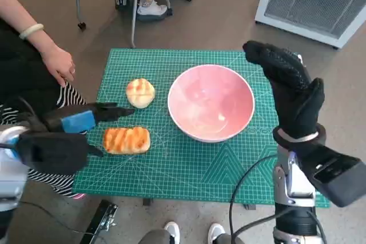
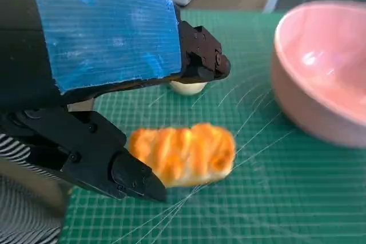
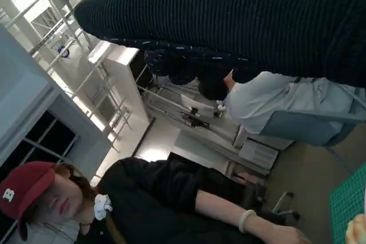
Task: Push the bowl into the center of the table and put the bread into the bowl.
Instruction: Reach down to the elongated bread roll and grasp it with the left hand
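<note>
The pink bowl (image 1: 211,103) stood empty near the middle of the green tabletop (image 1: 189,170), a little toward the robot's right, so the push looked largely done or nearly so. The bread was not yet in it. Two pieces lay on the mat to the bowl's left: a long toasted loaf (image 1: 126,140) nearer the robot and a round bun (image 1: 140,92) farther off, both well apart from the bowl's rim.

The left hand (image 1: 68,127), black with blue tape across its back, hovered just beside the loaf with its fingers spread and nothing between them. In the left wrist view one finger (image 2: 134,178) reached down at the loaf's (image 2: 183,154) near end, close to it, though whether it touched could not be told. The right hand (image 1: 289,87), gloved in black knit, stood raised beside the bowl's right edge, fingers extended upward and holding nothing; contact with the bowl was not evident.

What remained, by the look of it, was the grasp, lift and drop of the bread into the bowl. A person (image 1: 34,55) sat at the tabletop's left side, one hand resting near its corner
</note>
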